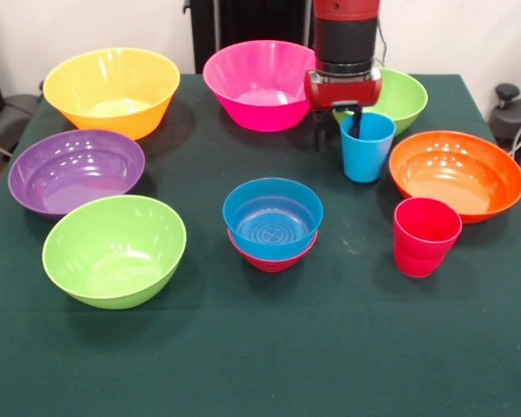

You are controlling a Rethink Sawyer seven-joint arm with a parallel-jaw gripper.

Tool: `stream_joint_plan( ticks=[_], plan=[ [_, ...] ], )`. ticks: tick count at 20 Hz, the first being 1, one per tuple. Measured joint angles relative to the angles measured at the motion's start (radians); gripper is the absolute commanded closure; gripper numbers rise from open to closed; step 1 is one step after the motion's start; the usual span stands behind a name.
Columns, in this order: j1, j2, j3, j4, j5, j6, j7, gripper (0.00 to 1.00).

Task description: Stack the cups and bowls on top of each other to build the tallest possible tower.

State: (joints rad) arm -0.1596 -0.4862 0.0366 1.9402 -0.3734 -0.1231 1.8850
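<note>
In the front view, the gripper (339,126) is seen lowered at the far right, one finger (357,122) dipped inside the blue cup (366,148) and the other outside its left wall, so the cup's rim is straddled; whether the wall is actually pinched cannot be told. The cup stands upright just in front of the far lime green bowl (399,94) and just left of the orange bowl (456,172). The red-pink cup (425,235) is placed upright near the orange bowl's near edge. At the middle of the table (269,347), the blue bowl (273,217) is nested in a red bowl (272,257), with open cloth all round it. Along the left side, the yellow-orange bowl (113,89), purple bowl (75,170) and near lime green bowl (114,249) are set close together, rims nearly touching. The pink bowl (260,83) sits at the far edge. The widest free room is found across the near strip of the table.
</note>
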Motion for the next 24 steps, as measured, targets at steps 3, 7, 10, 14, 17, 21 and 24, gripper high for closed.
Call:
stream_joint_plan(
  ticks=[3, 7, 10, 14, 17, 21, 24],
  plan=[
    [0.009, 0.007, -0.004, 0.004, 0.0, -0.021, 0.0, 1.0],
    [0.024, 0.0, -0.007, 0.014, 0.0, -0.075, 0.0, 1.0],
    [0.028, 0.0, -0.011, 0.019, 0.0, -0.092, 0.0, 1.0],
    [0.026, 0.0, -0.012, 0.023, 0.0, -0.092, 0.0, 1.0],
    [0.022, 0.0, -0.012, 0.023, 0.0, -0.092, 0.0, 1.0],
    [-0.003, -0.008, -0.003, 0.03, 0.0, -0.089, 0.0, 1.0],
    [-0.061, -0.042, 0.028, 0.044, 0.0, -0.06, 0.0, 1.0]
  ],
)
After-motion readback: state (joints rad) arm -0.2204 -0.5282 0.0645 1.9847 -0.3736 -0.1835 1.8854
